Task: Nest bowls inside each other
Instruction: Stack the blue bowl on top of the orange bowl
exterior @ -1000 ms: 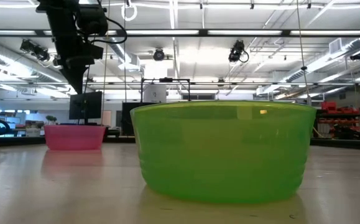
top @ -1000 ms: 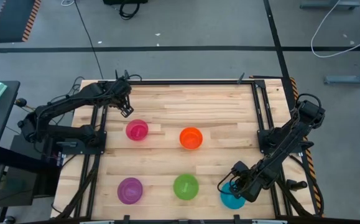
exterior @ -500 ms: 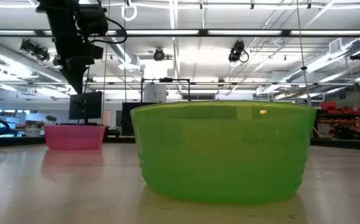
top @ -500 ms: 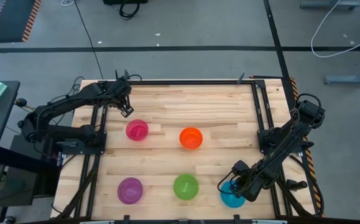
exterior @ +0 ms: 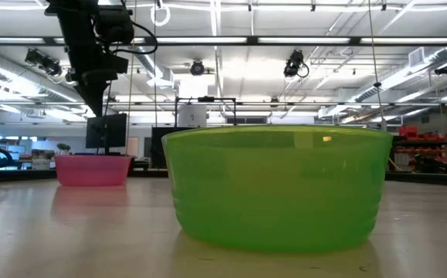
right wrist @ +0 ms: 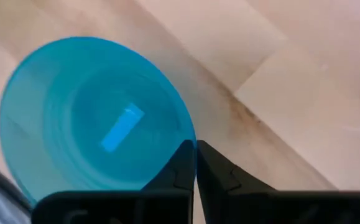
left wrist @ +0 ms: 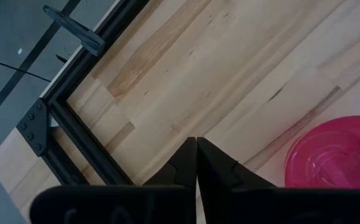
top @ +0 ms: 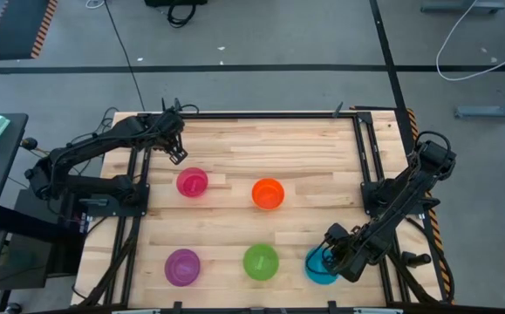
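Note:
Five bowls are upright at the wooden table: pink (top: 192, 182), orange (top: 268, 194), purple (top: 182, 267), green (top: 261, 262) and blue (top: 318, 269). No yellow bowl shows. My right gripper (top: 333, 251) is at the near right, shut on the blue bowl (right wrist: 92, 137). My left gripper (top: 179, 157) hangs shut above bare table just beyond the pink bowl (left wrist: 335, 155), touching nothing. In the low view the green bowl (exterior: 273, 189) fills the front and the pink bowl (exterior: 92, 170) stands behind it under the left arm. My right gripper (right wrist: 196, 163) pinches the blue bowl's rim (right wrist: 189, 134) on the side away from the green bowl, one finger (right wrist: 181, 163) inside the bowl and the other outside. The fingers come from above, pointing down. Whether the bowl's base is on the table, I cannot tell.
A black metal frame (top: 362, 148) runs along the table's left, right and far sides, with both arm bases mounted on it. Open wood lies between the far row and the near row of bowls. The green bowl is close to the blue one's left.
With my right gripper on its rim, the blue bowl has shifted a little toward the green bowl and the far edge in the last half second. The left arm and the other bowls have stayed where they were.

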Available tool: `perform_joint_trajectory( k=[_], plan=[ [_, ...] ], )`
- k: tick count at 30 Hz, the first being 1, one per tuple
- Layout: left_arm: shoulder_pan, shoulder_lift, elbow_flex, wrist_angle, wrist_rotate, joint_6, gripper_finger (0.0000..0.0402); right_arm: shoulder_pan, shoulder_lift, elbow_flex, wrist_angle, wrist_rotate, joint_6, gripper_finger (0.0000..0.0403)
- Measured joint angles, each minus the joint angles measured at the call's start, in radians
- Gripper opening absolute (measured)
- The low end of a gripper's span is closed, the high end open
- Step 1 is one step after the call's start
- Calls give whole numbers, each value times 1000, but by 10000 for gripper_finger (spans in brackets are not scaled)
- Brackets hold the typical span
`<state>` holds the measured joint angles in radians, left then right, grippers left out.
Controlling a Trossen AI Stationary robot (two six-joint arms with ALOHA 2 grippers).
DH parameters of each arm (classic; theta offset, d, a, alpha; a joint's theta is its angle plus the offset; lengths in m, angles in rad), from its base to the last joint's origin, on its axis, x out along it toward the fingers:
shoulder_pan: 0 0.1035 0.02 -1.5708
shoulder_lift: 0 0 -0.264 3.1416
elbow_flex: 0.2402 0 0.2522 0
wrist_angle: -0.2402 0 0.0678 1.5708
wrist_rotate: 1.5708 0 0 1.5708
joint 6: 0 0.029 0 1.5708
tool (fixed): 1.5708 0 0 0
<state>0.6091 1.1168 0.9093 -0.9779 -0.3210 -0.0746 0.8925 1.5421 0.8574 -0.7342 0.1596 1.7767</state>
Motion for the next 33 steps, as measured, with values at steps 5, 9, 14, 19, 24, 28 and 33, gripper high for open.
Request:
perform_joint_trajectory(
  k=[5,9,14,19,24,28,33],
  plan=[
    [0,0,0,0,0,0,18,-14,-1,1,-66,2,0,7],
    [0,0,0,0,0,5,25,-61,-2,2,-85,-3,-73,4],
    [0,0,0,0,0,7,24,-157,-2,2,-82,-7,-221,3],
    [0,0,0,0,0,8,15,-260,-15,1,-83,-9,-395,2],
    [0,0,0,0,0,8,14,-354,-63,-2,-89,52,-558,1],
    [0,0,0,0,0,7,22,-433,-107,-2,-88,74,-676,0],
    [0,0,0,0,0,1,26,-525,-161,-2,-85,90,-801,0]
  ],
)
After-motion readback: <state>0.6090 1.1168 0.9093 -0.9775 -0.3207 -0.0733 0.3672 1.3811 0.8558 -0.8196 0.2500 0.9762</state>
